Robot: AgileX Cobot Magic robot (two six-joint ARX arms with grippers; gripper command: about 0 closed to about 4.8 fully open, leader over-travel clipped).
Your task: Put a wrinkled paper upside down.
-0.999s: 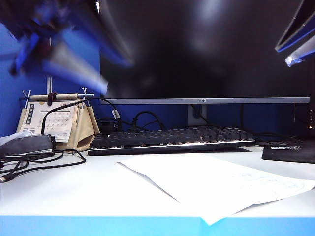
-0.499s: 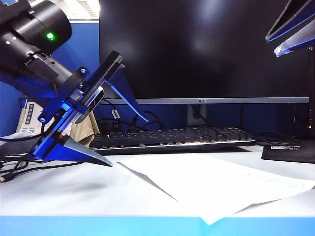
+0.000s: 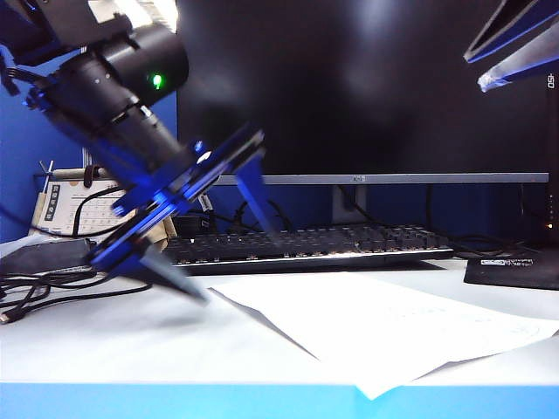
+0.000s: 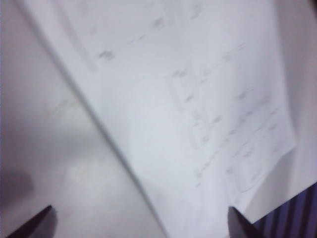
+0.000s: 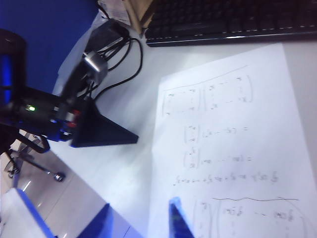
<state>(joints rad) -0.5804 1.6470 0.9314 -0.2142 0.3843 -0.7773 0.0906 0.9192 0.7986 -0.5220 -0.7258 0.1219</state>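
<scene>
The wrinkled paper [image 3: 393, 323] is a large white sheet with faint print, lying flat on the white table in front of the keyboard; it also shows in the left wrist view [image 4: 198, 99] and the right wrist view [image 5: 228, 139]. My left gripper [image 3: 240, 266] is open and tilted down at the sheet's left corner. In its wrist view the left gripper [image 4: 138, 225] straddles the paper's edge, with one fingertip [image 4: 37, 223] over bare table and the other [image 4: 240, 225] over the sheet. My right gripper [image 3: 472, 73] hangs open high at the upper right, holding nothing.
A black keyboard [image 3: 306, 244] lies behind the paper under a dark monitor [image 3: 367, 87]. A calendar card on a beige stand [image 3: 70, 209], a black adapter [image 3: 48, 257] and cables [image 3: 61, 288] crowd the left. A black pad [image 3: 515, 271] sits at right. The table's blue front edge [image 3: 262, 401] is near.
My left arm has swung down and to the right, from a blur at the upper left to the paper's left corner, jaws wide apart. The right gripper has barely shifted. The paper has not moved.
</scene>
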